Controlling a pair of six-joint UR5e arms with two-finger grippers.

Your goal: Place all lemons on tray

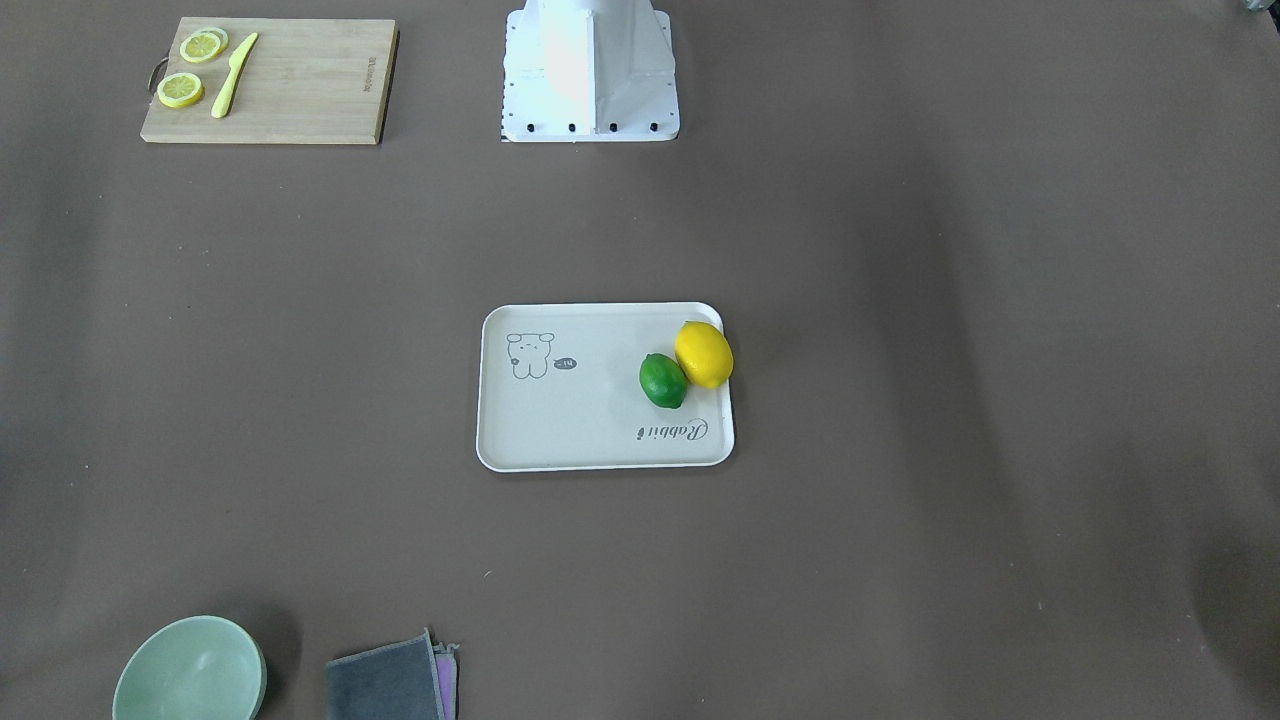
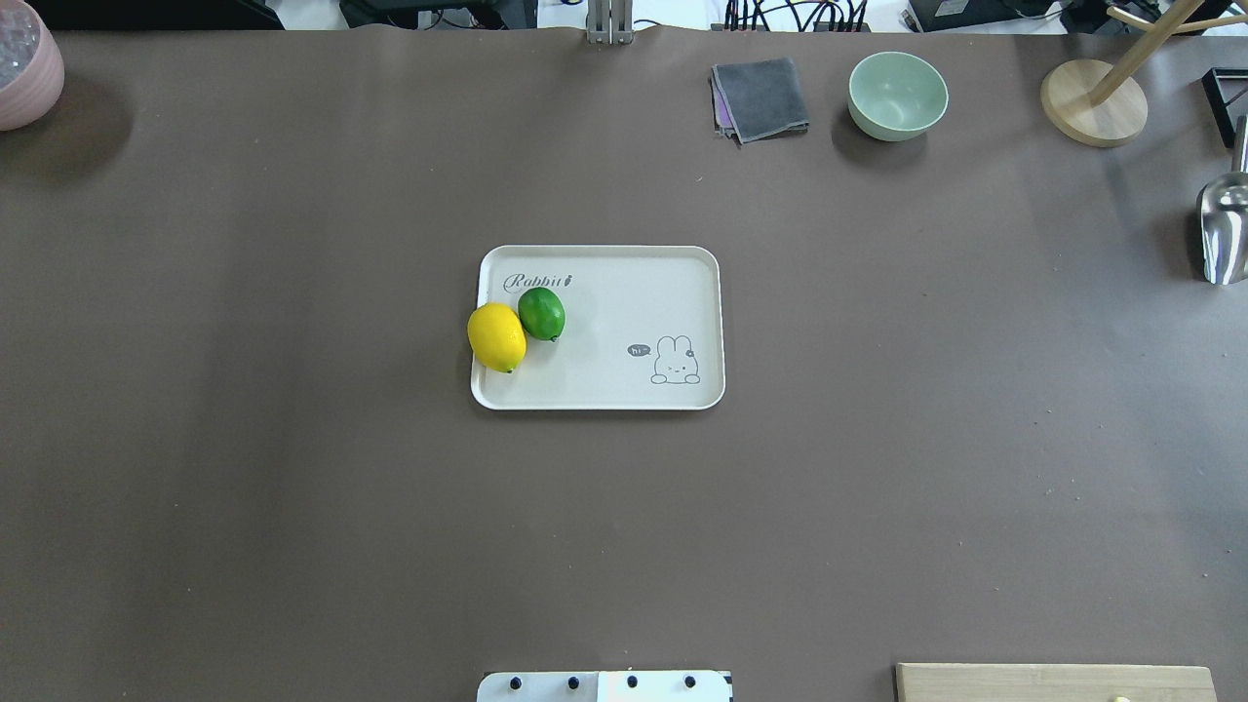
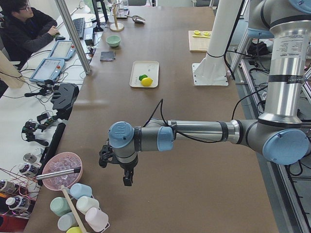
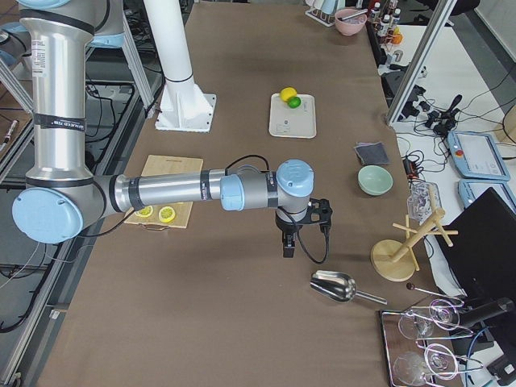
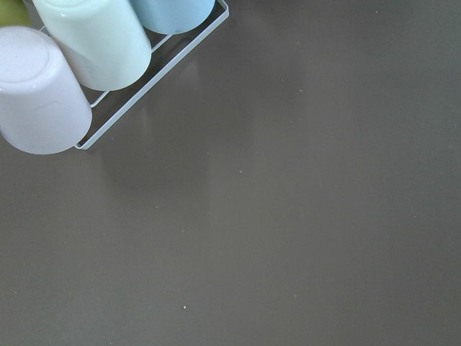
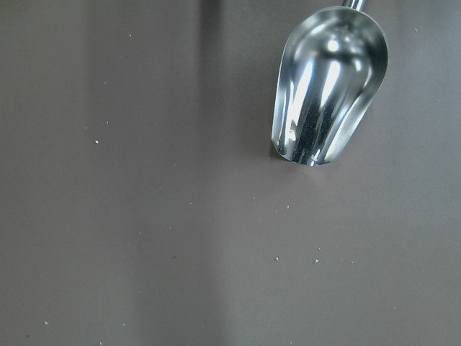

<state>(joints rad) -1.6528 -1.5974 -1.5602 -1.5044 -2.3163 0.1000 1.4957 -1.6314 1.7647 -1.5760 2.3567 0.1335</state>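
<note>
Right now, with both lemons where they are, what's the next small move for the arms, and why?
Probably none: just hold. The yellow lemon and the green lemon both lie on the tray, touching, the yellow one at its rim. The left tool and right tool hang far from it, on either side.

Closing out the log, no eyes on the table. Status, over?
Left gripper and right gripper far from tray, open or shut unreadable. Yellow lemon and green lemon both on it, side by side. Nothing blocking seen.

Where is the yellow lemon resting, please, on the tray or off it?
On it: the yellow lemon lies at the tray's short edge, touching the green lemon.
</note>
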